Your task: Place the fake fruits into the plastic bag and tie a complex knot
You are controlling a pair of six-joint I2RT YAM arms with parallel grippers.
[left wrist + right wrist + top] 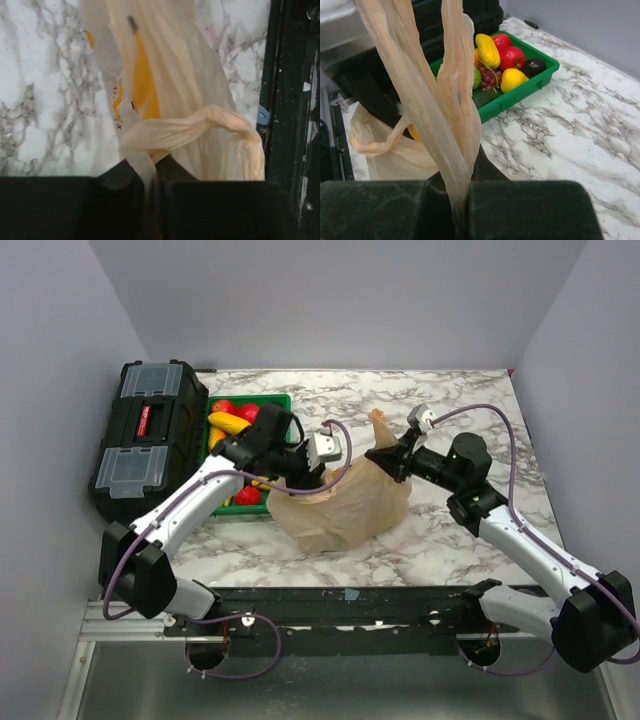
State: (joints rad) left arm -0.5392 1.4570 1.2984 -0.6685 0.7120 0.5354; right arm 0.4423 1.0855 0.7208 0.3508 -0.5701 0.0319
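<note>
The plastic bag (340,508) is being held at mid-bench (450,400), just beside the green tray (521,96) in which the fake fruits (503,56) are lying. One twisted strip of the bag is being pinched between the closed fingers of the left tool (156,181), and another is being pinched by the closed right tool (465,192).

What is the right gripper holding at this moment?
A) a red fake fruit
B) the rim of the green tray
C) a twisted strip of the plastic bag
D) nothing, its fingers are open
C: in the right wrist view the right gripper is shut on a twisted strip of the plastic bag, while fake fruits lie in the green tray beyond it.
</note>
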